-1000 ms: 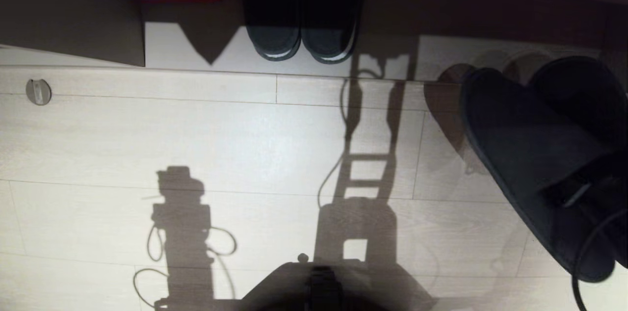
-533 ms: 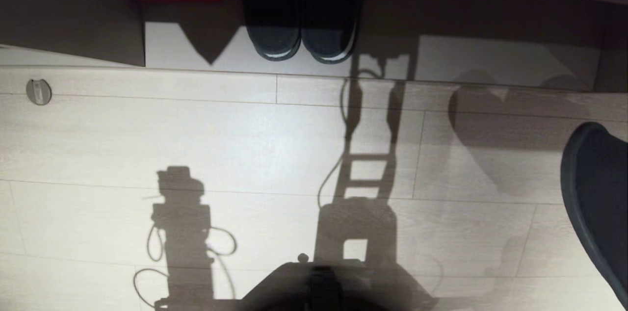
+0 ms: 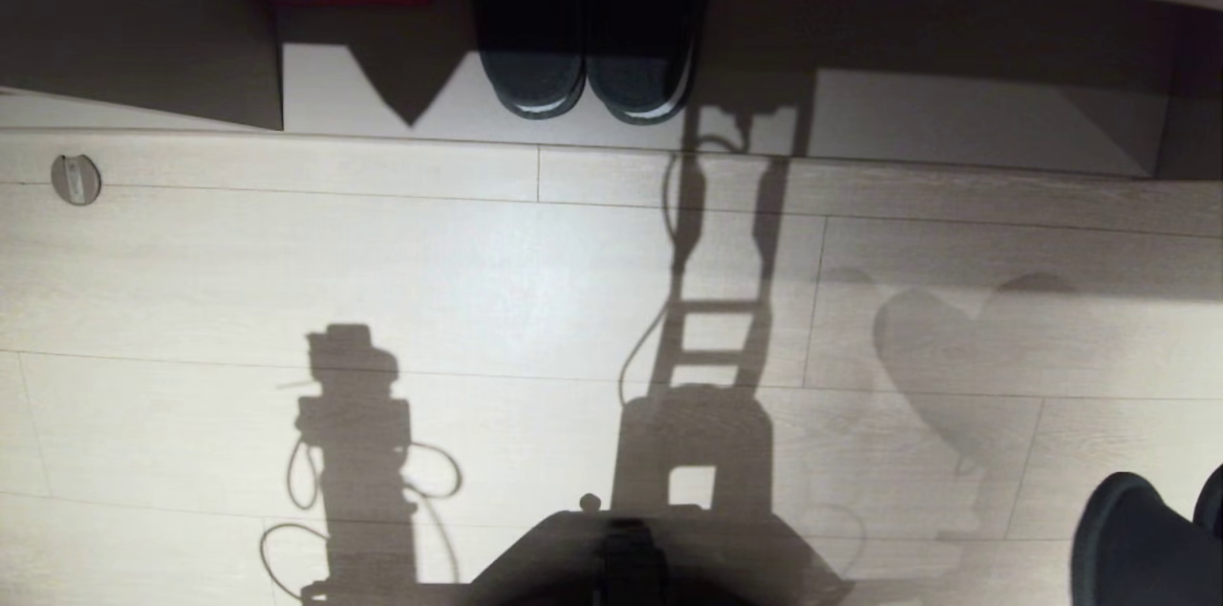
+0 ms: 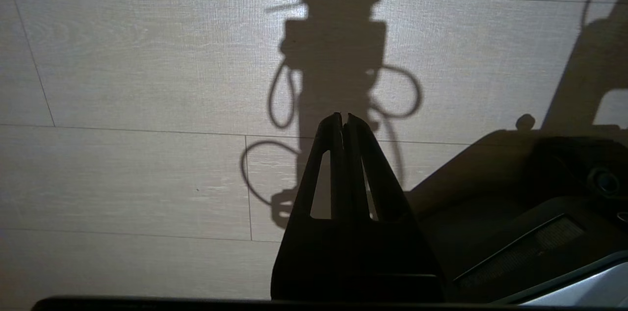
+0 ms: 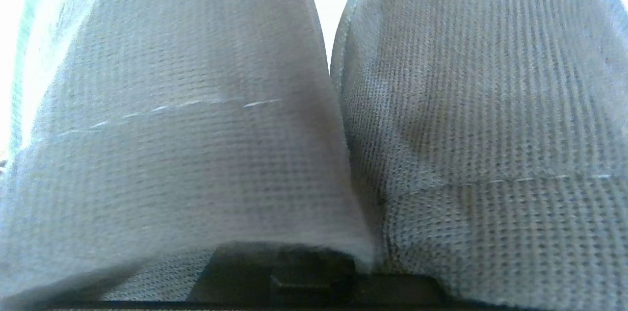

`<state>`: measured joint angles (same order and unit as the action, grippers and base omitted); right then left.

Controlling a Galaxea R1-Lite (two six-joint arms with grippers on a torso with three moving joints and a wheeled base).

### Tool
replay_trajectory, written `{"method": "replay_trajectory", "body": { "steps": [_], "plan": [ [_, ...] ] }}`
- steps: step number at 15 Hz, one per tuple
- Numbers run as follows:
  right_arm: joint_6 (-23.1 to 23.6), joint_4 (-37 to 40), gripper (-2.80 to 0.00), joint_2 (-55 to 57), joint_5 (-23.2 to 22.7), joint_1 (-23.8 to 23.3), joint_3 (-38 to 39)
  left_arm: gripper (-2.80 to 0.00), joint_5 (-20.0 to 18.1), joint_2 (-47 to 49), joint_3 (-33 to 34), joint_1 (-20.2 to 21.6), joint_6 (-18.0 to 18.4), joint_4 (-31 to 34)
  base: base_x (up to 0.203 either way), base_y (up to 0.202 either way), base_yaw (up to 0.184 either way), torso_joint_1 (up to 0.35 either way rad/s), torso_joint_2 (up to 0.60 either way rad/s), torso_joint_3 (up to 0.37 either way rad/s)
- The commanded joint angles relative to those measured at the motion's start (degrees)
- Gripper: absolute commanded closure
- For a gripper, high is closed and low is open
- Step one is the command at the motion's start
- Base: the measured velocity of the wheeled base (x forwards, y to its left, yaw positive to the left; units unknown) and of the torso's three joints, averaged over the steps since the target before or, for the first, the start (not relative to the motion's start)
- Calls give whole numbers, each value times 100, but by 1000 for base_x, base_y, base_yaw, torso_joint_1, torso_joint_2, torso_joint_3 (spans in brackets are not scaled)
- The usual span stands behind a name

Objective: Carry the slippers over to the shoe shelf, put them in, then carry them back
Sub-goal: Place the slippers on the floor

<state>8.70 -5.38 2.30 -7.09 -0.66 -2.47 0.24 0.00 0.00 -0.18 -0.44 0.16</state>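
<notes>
My right gripper (image 5: 314,276) clamps both slippers (image 5: 314,119), near-right of shoe shelf (image 3: 955,123); return leg unfinished. Left gripper (image 4: 343,117) pinched empty.

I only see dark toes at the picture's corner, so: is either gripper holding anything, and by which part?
The right gripper holds the slippers, both together, apparently near their open backs; its grip point is hidden. The left gripper is shut and holds nothing.

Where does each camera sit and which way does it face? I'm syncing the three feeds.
Head view: high, facing down at the pale plank floor and beige shoe shelf; the robot's base shows.
Left wrist view: behind the shut left end effector, facing the floor.
Right wrist view: pressed against the blue-grey fabric slippers.
Shared: the slippers, also at the head view's corner.
</notes>
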Motion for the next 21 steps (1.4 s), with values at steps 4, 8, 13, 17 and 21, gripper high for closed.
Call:
{"method": "replay_trajectory", "body": {
  "steps": [4, 8, 13, 17, 21],
  "plan": [
    [-227, 593, 0, -239, 590, -5, 243, 0, 2, 0, 9, 1, 0, 2, 0, 0, 0, 0, 0, 0],
    [-651, 564, 0, -248, 648, -4, 247, 0, 2, 0, 9, 1, -9, 2, 0, 0, 0, 0, 0, 0],
    [-545, 565, 0, -239, 648, -4, 247, 0, 2, 0, 9, 1, -26, 2, 0, 0, 0, 1, 3, 110],
    [-536, 565, 0, -239, 656, -4, 247, 0, 2, 0, 9, 1, -32, 2, 0, 0, 0, 2, 0, 198],
    [-562, 565, 0, -239, 665, -4, 246, 0, 2, 0, 9, 1, -35, 2, 0, 0, 0, 1, 1, 198]
  ]
}}
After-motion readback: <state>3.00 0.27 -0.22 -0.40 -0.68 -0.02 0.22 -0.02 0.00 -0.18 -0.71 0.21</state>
